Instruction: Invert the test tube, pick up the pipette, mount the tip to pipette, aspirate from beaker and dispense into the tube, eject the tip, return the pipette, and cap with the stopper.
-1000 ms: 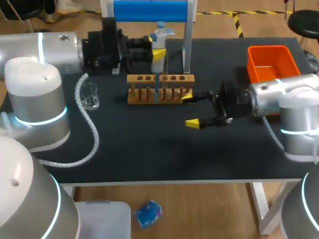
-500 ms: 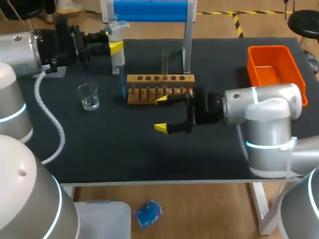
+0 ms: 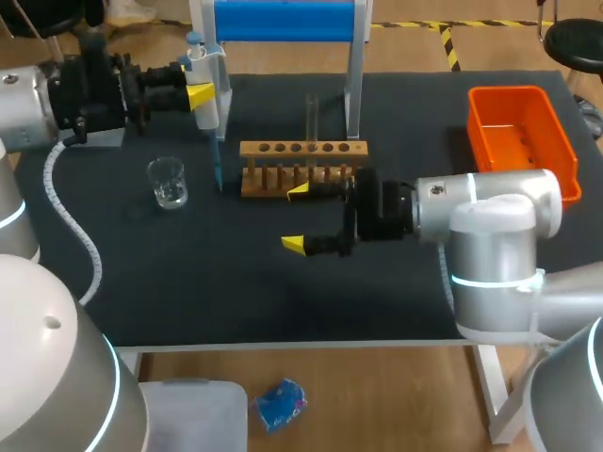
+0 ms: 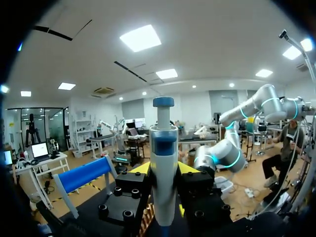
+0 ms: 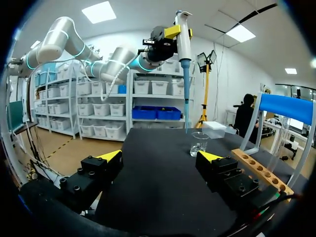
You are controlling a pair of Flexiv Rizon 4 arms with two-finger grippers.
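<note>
one pipette [image 3: 203, 87] upright, tip [image 3: 216, 166] downward

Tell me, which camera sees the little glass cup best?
The head view: the beaker stands whole on the black table, apart from the wooden rack. The right wrist view shows it too, small and far ahead of the right gripper. The left wrist view does not show it; the pipette fills its middle.

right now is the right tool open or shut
Open: the right tool has its two yellow tips wide apart, nothing between them but bare black table.
</note>
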